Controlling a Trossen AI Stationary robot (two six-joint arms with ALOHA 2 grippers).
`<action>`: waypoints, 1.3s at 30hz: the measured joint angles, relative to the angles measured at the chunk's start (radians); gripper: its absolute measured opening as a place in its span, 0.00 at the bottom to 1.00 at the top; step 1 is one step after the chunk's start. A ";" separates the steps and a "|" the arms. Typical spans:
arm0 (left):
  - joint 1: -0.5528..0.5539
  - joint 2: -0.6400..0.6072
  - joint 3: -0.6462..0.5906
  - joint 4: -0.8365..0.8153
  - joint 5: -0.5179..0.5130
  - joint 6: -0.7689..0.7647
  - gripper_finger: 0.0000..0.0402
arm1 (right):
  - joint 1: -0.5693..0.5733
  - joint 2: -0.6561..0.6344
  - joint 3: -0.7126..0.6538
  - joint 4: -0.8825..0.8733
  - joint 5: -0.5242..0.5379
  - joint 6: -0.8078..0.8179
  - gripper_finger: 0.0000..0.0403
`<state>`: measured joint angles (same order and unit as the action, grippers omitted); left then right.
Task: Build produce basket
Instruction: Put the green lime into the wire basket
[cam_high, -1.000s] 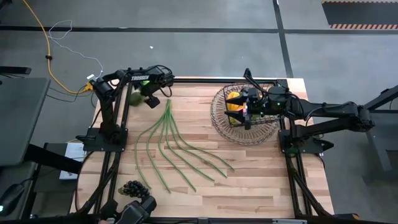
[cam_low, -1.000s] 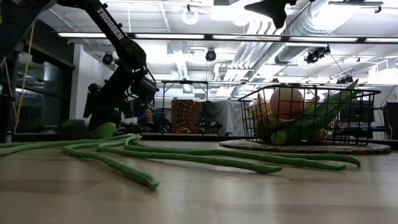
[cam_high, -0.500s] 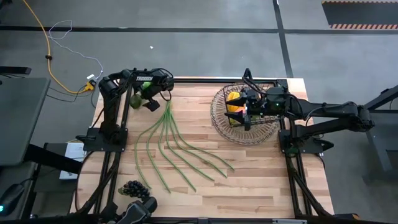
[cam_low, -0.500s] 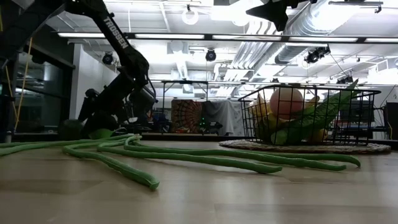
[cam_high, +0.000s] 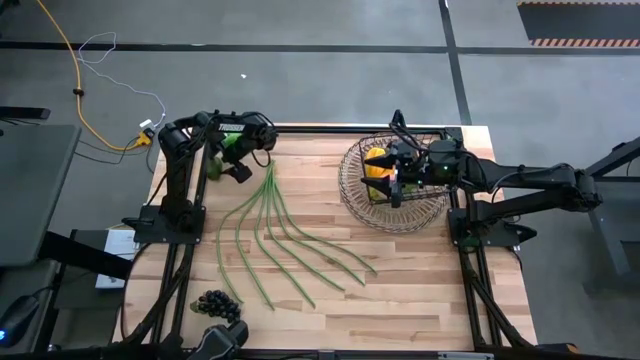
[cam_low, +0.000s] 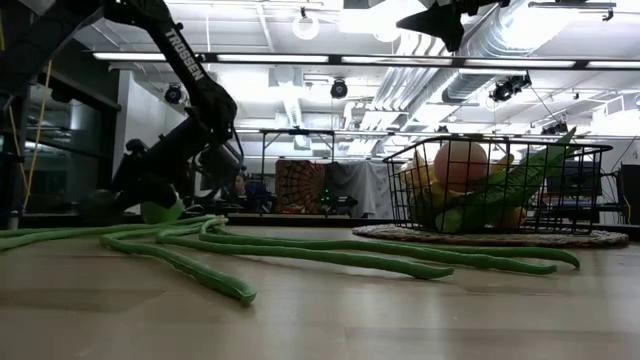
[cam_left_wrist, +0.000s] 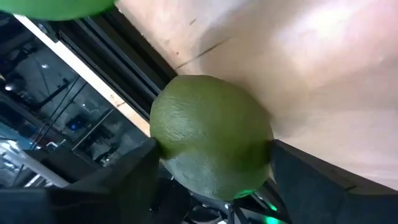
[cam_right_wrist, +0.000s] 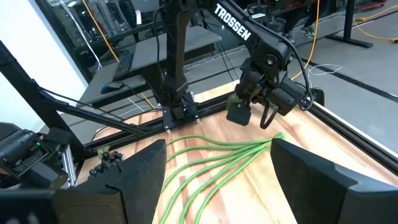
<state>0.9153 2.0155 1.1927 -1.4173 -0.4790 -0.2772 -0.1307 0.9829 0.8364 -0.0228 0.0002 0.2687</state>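
One dimpled green avocado (cam_left_wrist: 211, 134) sits at the wooden tabletop's (cam_high: 400, 290) far-left corner between the left hand's (cam_high: 228, 158) spread fingers, one bunch of long green beans (cam_high: 280, 235) fans mid-table, and the right hand (cam_high: 397, 172), fingers apart, hovers over one rectangular wire basket (cam_high: 352, 190), "TROSSEN" lettered on the arm.

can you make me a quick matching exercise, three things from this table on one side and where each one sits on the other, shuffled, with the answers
Things:
1. avocado
2. dark grapes
3. pink peach

Places:
A. inside the wire basket
B. between the fingers of the left claw, at a table corner
C. alone near the table edge, beyond the loose tips of the long green beans

Pairs: 1-B, 2-C, 3-A
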 joint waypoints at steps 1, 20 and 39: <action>0.000 0.000 -0.002 -0.003 0.000 0.000 0.65 | 0.000 0.000 0.000 -0.004 0.000 0.000 0.69; -0.046 -0.172 0.046 0.096 0.119 0.064 0.28 | 0.000 0.000 0.000 -0.044 0.000 0.002 0.69; -0.210 -0.481 0.050 0.027 0.292 0.169 0.57 | 0.000 0.000 0.000 -0.049 0.000 0.003 0.69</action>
<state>0.7054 1.5341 1.2427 -1.3905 -0.1871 -0.1081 -0.1310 0.9826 0.8360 -0.0716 0.0002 0.2714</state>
